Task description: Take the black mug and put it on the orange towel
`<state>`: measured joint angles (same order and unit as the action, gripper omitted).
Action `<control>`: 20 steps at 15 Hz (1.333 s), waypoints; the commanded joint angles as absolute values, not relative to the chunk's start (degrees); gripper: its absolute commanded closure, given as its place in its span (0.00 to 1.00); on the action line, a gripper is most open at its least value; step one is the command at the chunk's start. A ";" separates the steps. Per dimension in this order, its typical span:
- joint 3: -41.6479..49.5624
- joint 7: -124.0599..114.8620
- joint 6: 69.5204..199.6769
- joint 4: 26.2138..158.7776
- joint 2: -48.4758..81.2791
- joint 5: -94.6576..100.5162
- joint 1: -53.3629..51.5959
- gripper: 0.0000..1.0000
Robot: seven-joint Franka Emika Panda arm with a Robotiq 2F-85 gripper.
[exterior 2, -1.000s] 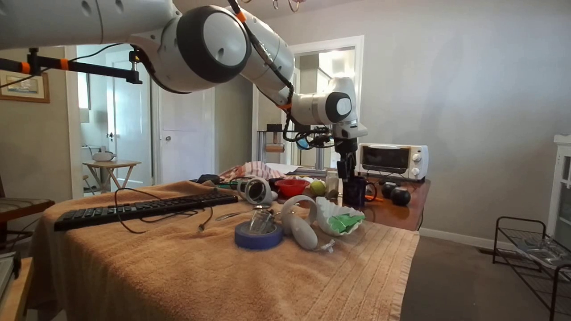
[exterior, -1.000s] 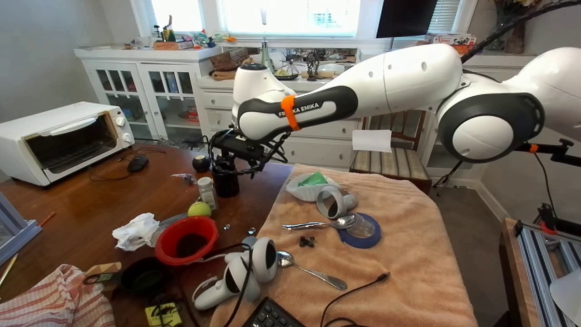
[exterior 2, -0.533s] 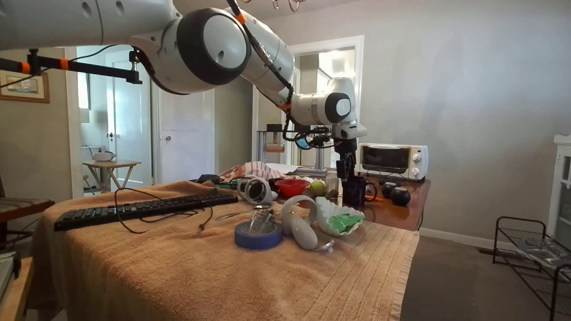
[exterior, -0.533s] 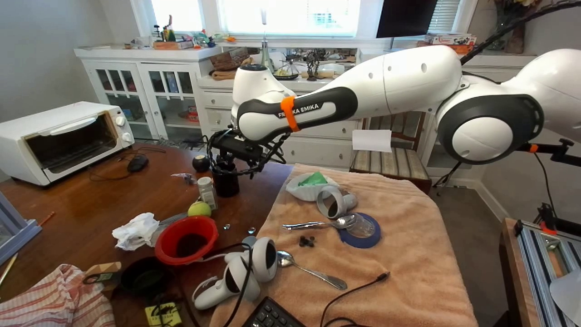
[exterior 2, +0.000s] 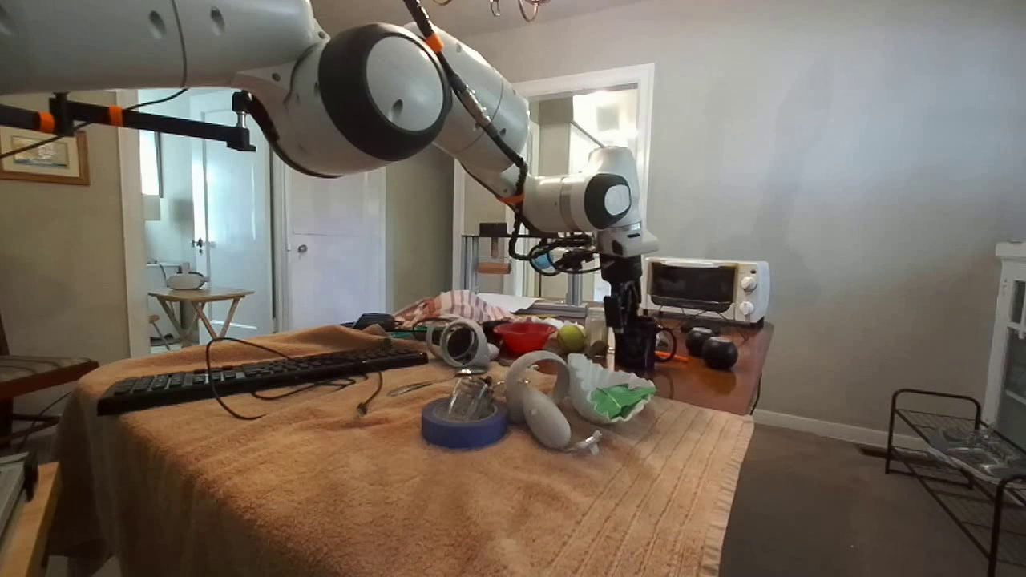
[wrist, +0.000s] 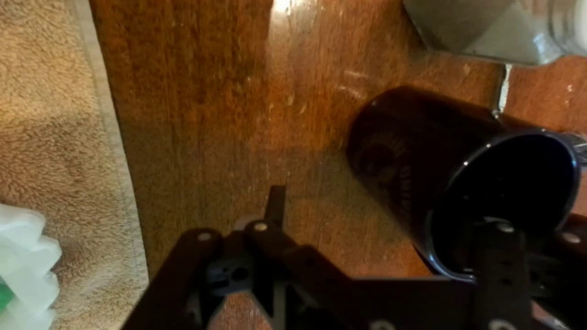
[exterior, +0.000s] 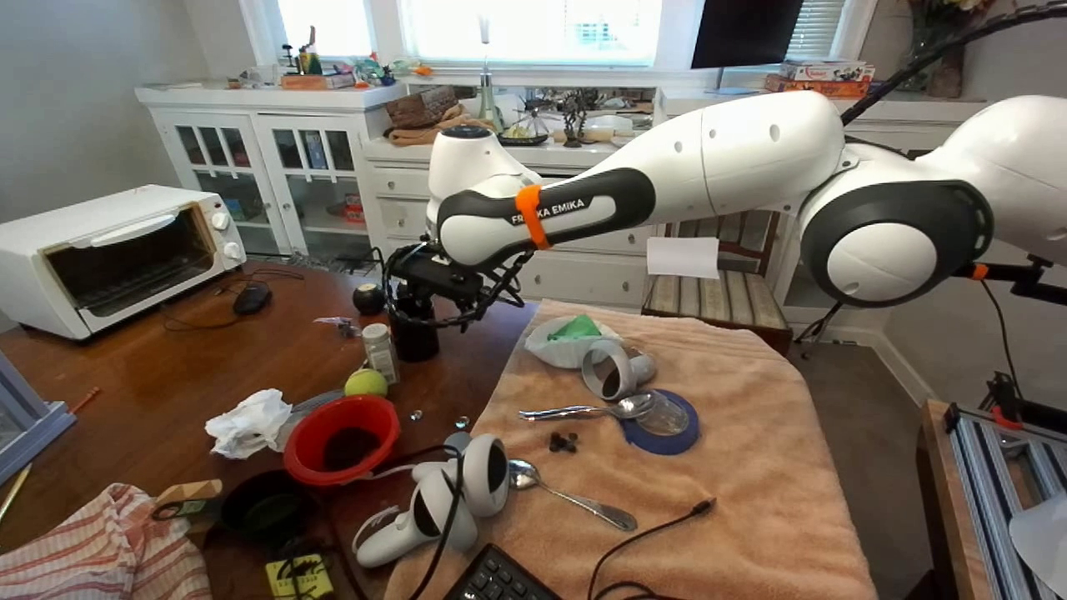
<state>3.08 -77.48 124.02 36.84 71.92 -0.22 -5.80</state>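
Black mug [wrist: 426, 151]: upright on the counter [exterior: 475, 354], beside the orange towel [exterior: 733, 475]; interior dark, contents cannot be told. White fluted dish [exterior 2: 587, 381], on towel, holds green material [exterior 2: 617, 401]. Jaws: spread, one finger [wrist: 500, 270] overlapping the mug's mouth, the other outside. Arm [exterior: 758, 150]: outstretched, bent downward. White toaster oven [exterior: 125, 262] on counter.

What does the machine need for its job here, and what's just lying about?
For the job:
black mug, to be moved
orange towel, its destination
fingers, to do the gripping

Just lying about:
red bowl
tennis ball
blue tape roll
keyboard
striped cloth
computer mouse
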 commanded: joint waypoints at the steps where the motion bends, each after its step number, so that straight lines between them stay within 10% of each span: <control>1: 5.53 -80.74 121.80 34.43 72.62 1.41 -6.76 0.22; 4: 7.82 -81.40 119.49 34.39 72.27 2.86 -7.57 0.49; 7: 8.93 -81.06 116.45 34.24 72.35 3.30 -8.03 0.53; 11: 9.91 -80.02 111.50 34.16 71.97 3.94 -8.48 0.38; 20: 9.53 -74.70 99.45 34.37 70.13 4.05 -7.75 0.48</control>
<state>9.59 -77.04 103.96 34.50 70.86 3.79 -7.97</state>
